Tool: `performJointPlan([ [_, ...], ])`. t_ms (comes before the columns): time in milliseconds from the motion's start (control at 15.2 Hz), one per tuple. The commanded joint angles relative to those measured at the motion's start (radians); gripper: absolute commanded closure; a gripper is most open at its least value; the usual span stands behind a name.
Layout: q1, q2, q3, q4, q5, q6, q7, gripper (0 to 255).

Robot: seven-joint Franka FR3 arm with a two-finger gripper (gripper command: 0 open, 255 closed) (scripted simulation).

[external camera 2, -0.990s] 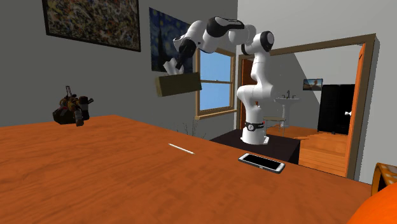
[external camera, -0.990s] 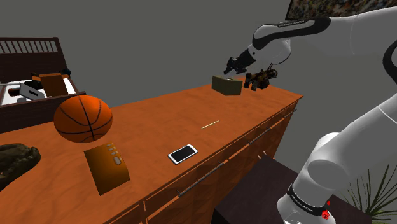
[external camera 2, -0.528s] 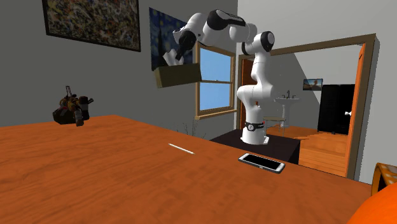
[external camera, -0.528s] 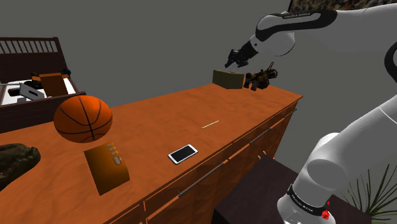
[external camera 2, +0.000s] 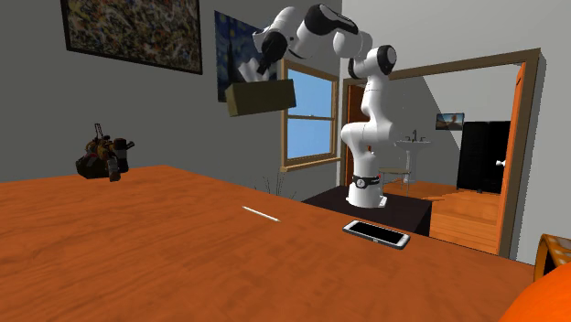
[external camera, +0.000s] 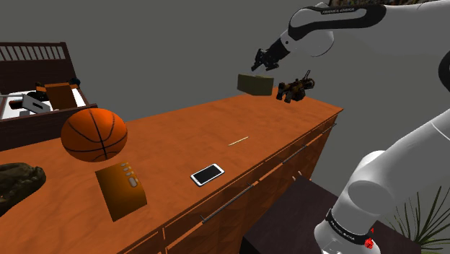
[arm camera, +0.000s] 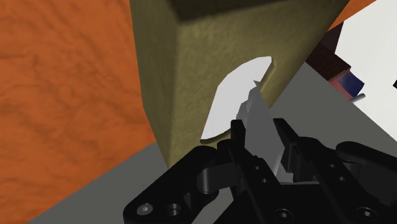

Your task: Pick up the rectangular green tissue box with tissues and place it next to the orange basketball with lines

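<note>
Grey-walled room with a long orange wooden counter (external camera: 180, 133) that has drawers along its front. The olive-green tissue box (external camera: 256, 84) isn't on the wood at all. It hangs in the air over the counter's far end, just beside a small dark figure (external camera: 294, 88) that sits by the far corner. The black gripper (arm camera: 261, 128) has it from the top. In the wrist view the two fingers (arm camera: 238, 130) are pinched on the white tissue (arm camera: 235, 102) poking out of the slot, so the box dangles under them. The orange basketball (external camera: 94, 134) with dark lines sits toward the opposite end, well apart from the box. A brown box (external camera: 121, 189) and a white phone (external camera: 208, 174) lie nearer the front edge, with a thin pale stick (external camera: 239, 140) mid-counter.
</note>
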Motion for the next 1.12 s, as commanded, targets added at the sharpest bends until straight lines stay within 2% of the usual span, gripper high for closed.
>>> performJointPlan([
  [0, 0.006, 0.006, 0.039, -0.004, -0.012, 0.025, 0.048, 255],
  [594, 0.029, 0.062, 0.230, 0.020, -0.098, 0.119, 0.300, 255],
  [1056, 0.035, 0.155, 0.376, 0.104, -0.215, 0.160, 0.523, 255],
])
